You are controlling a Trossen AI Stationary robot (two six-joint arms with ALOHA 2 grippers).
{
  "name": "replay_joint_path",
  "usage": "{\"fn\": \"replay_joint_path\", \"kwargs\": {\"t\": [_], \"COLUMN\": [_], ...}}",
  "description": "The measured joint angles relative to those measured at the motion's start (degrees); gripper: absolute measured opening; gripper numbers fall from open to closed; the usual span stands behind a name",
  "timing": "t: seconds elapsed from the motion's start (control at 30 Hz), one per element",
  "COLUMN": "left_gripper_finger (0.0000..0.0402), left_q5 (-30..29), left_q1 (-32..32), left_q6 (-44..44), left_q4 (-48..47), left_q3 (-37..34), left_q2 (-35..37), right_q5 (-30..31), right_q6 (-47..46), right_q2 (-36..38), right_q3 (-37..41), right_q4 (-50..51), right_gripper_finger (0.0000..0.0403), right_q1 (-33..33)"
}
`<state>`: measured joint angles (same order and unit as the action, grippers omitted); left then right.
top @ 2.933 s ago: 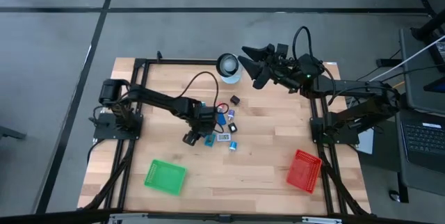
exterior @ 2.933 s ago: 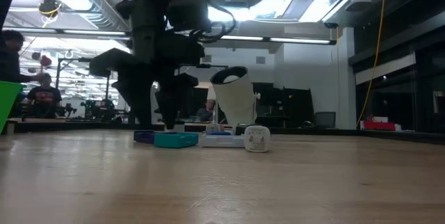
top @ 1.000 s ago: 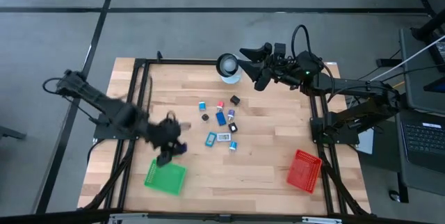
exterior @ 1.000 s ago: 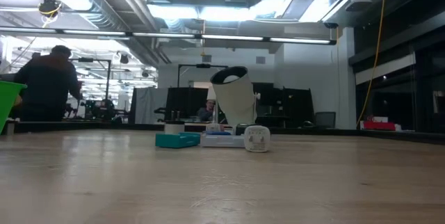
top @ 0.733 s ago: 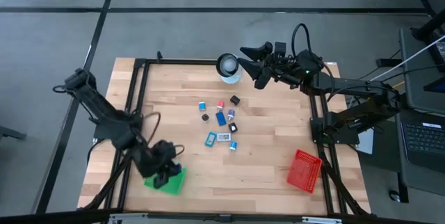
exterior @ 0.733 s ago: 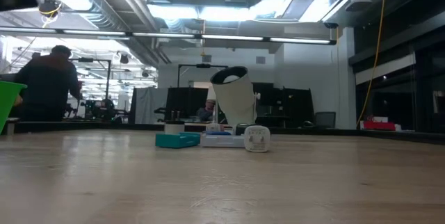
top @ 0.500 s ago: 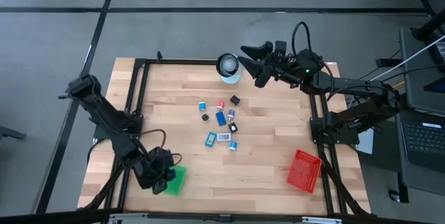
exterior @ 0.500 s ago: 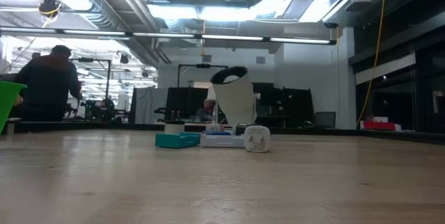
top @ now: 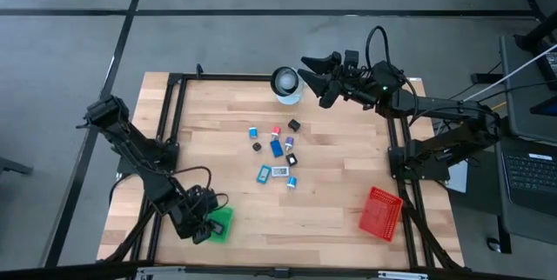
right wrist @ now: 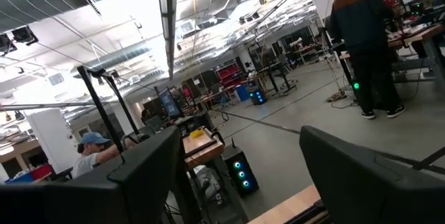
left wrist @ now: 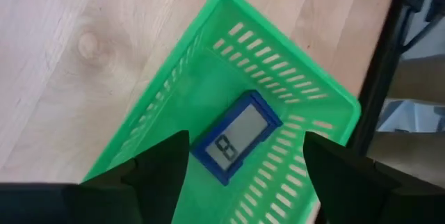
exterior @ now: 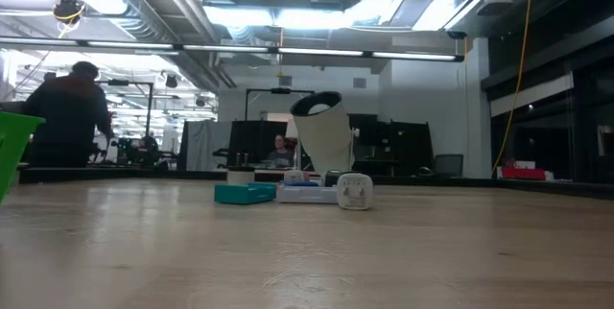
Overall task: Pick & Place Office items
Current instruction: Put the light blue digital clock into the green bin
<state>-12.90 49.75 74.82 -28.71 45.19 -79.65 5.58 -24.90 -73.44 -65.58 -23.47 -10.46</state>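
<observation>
left tool (top: 202,226) now over green basket (top: 221,221), away from cluster; fingers wide, blue item (left wrist: 236,145) lies inside. placing step done. next: return to remaining office items (top: 277,154) mid-desk. right tool (top: 311,66) waits far edge, spread wide.

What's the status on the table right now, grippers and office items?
Left gripper open over green basket; blue display item lies inside, released. Right gripper parked high by white ring object. Remaining office items mid-table, unobstructed.
</observation>
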Motion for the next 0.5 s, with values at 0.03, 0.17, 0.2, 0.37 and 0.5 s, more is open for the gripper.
{"fn": "replay_joint_path", "kwargs": {"t": [0.03,0.17,0.2,0.37,0.5], "left_gripper_finger": [0.0276,0.0271,0.0271,0.0271,0.0271], "left_q5": [0.0,-2.8,-4.2,-12.8,-10.6], "left_q1": [-0.3,-3.1,-4.2,-13.6,-25.8], "left_q6": [-0.1,-1.4,-1.7,-1.8,-1.7], "left_q4": [-0.2,-2.1,-2.9,-8.0,-8.2], "left_q3": [0.0,0.0,0.0,0.1,0.1], "left_q2": [0.7,5.7,7.5,16.2,18.4], "right_q5": [0.0,-0.4,-0.5,-2.8,-5.0], "right_q6": [0.0,0.0,0.0,-0.1,-0.2], "right_q2": [0.0,0.0,0.0,0.0,0.0], "right_q3": [0.0,0.0,0.0,0.0,0.0], "right_q4": [-0.5,-3.0,-3.5,-3.9,-3.7], "right_gripper_finger": [0.0306,0.0306,0.0306,0.0306,0.0306], "right_q1": [0.0,-0.2,-0.3,-1.2,-1.8]}}
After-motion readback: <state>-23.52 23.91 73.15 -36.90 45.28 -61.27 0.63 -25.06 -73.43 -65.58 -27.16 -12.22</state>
